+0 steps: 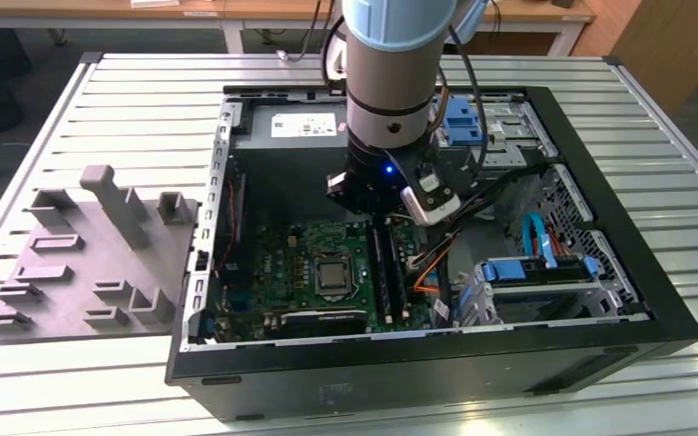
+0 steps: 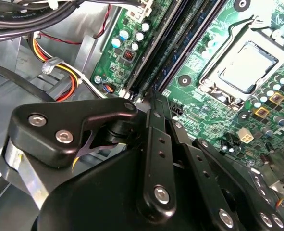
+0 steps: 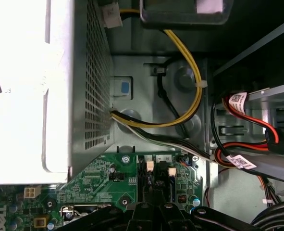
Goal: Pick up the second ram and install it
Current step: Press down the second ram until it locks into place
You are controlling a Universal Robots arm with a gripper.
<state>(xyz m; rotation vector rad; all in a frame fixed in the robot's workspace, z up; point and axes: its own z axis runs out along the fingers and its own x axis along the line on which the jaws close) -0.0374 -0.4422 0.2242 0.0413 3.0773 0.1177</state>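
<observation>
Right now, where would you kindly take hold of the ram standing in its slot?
Grip the ram by its top long edge, mid-length, coming straight down from above the board. It seems to stand on edge between black slots, leaving only that thin edge free; close across its flat faces.

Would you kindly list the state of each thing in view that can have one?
computer case: side open, lying flat on the table.
gripper: lowered over the memory slots of the green board.
processor socket: latched, metal lid showing.
grey holder: beside the case, nothing in its slots.
</observation>
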